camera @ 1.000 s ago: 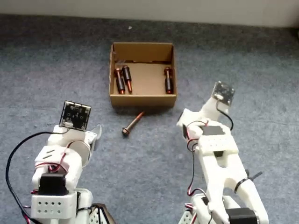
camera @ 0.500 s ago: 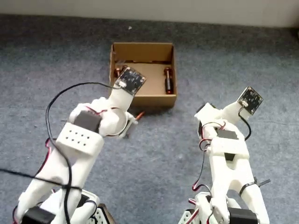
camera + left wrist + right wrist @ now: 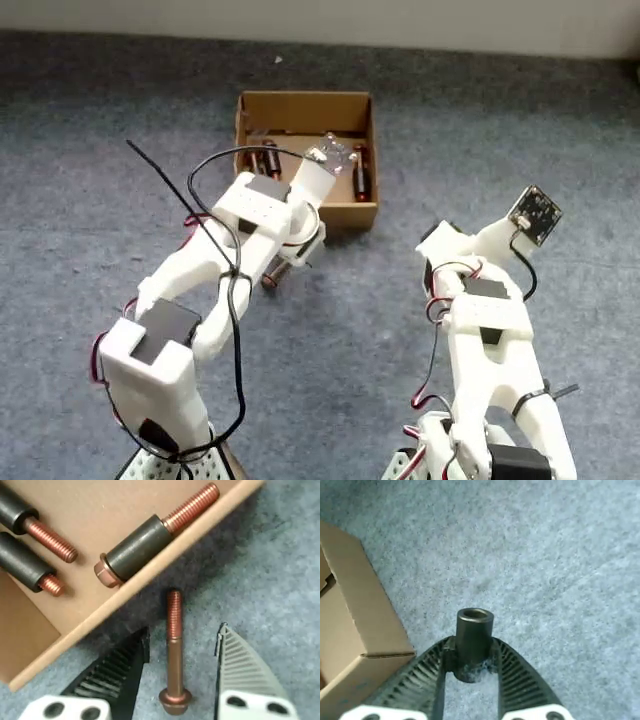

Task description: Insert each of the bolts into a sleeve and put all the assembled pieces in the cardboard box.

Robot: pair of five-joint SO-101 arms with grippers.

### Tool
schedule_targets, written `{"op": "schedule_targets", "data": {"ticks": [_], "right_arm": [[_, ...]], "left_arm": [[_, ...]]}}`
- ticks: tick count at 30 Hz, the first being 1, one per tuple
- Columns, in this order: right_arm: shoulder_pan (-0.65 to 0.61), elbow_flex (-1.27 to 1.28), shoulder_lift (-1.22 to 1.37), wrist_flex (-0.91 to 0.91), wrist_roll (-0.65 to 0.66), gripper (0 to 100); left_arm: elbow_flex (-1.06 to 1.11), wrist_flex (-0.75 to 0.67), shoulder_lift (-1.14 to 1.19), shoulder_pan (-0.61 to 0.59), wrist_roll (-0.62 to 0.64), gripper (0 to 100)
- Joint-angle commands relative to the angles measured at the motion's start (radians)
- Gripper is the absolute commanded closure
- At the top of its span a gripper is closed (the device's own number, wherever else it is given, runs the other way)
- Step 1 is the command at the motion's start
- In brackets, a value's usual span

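A loose copper bolt [image 3: 174,650] lies on the grey carpet just in front of the cardboard box [image 3: 150,582]. My left gripper [image 3: 183,629] is open and straddles the bolt, one finger on each side of its shank. In the high view the left arm stretches to the box front, with the bolt's head [image 3: 270,281] peeking out beside it. The box [image 3: 305,215] holds three bolts in black sleeves [image 3: 135,547]. My right gripper [image 3: 473,645] is shut on a black sleeve [image 3: 474,630], held upright with its bore showing, to the right of the box.
Grey carpet covers the whole work area. The right arm [image 3: 480,310] stands right of the box, whose corner [image 3: 355,625] shows near its gripper. Open carpet lies between the two arms and to the right.
The left arm has swung from the lower left up to the box front and come down over the loose bolt. The right arm shifted a little rightward, then held still.
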Motion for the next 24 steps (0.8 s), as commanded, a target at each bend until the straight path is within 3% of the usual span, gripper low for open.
{"op": "schedule_targets", "data": {"ticks": [1, 11, 14, 18, 24], "right_arm": [[0.007, -0.007, -0.042, -0.022, -0.011, 99.4], [0.007, -0.007, -0.042, -0.021, -0.011, 99.4], [0.007, -0.007, -0.042, -0.021, -0.011, 99.4], [0.01, -0.007, -0.042, -0.019, -0.011, 99.4], [0.01, -0.007, -0.042, -0.018, -0.011, 99.4]], "left_arm": [[-0.137, -0.011, 0.108, 0.005, 0.006, 80], [-0.209, 0.038, 0.194, 0.024, 0.005, 99], [-0.22, 0.109, 0.168, 0.031, 0.008, 99], [-0.199, 0.164, 0.028, 0.024, 0.02, 99], [0.038, 0.078, -0.3, 0.013, 0.138, 99]]}}
